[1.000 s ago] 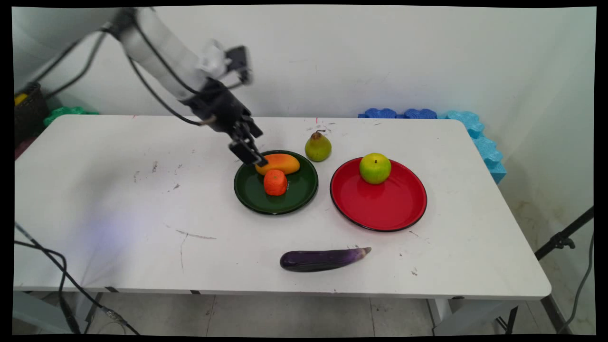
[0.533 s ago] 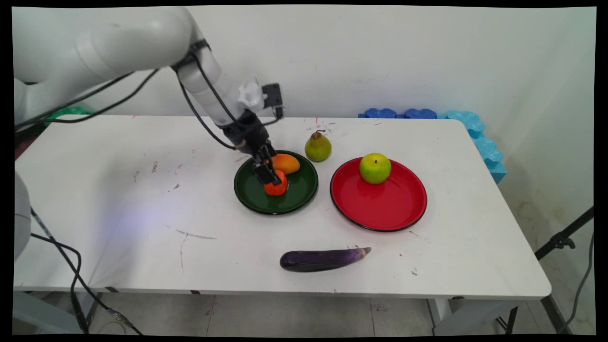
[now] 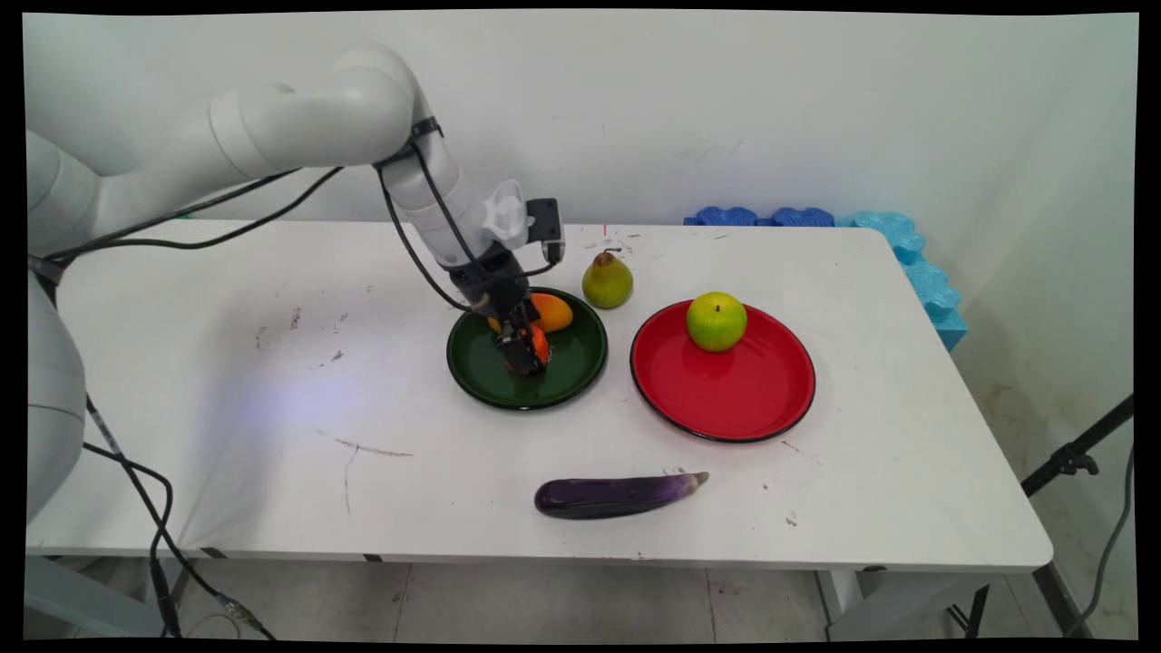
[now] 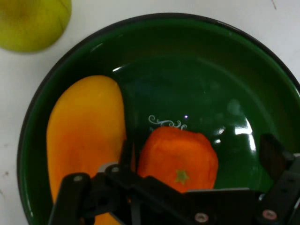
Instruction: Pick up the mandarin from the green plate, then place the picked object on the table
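Fingers (image 4: 187,187) spread wide, straddling the orange (image 4: 178,161) in the green plate (image 4: 262,61) without gripping it. Mango (image 4: 84,136) lies touching the orange, at its twelve o'clock, I think; best to close squarely and clear the mango.

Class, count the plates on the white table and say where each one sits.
2. A dark green round plate sits mid-table beneath the gripper, holding two orange fruits. A red round plate lies beside it, nearer the table's right end, carrying a green apple. None seems hidden.

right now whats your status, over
tool open, straddling orange on green plate. mango touching beside it.
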You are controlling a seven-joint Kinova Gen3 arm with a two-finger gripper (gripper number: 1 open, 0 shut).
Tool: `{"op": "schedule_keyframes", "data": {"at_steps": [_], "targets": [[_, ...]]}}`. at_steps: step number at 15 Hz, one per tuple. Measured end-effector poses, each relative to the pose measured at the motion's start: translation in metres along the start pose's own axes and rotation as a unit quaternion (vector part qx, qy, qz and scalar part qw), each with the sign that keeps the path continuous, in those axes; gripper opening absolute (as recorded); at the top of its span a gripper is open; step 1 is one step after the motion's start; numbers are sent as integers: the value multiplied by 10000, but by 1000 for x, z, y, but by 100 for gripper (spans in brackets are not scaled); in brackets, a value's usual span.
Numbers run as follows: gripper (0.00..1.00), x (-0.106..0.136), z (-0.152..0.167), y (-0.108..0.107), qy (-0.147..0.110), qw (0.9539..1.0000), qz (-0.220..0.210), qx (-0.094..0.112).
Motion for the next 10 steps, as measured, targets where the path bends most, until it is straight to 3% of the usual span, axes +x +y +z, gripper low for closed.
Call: {"op": "schedule_keyframes", "data": {"at_steps": [2,3,10], "targets": [[100,2,6,-1,-22,10000,60,-17],[0,3,10,-1,-38,9999,94,-30],[0,6,16,4,-140,9993,304,-178]]}}
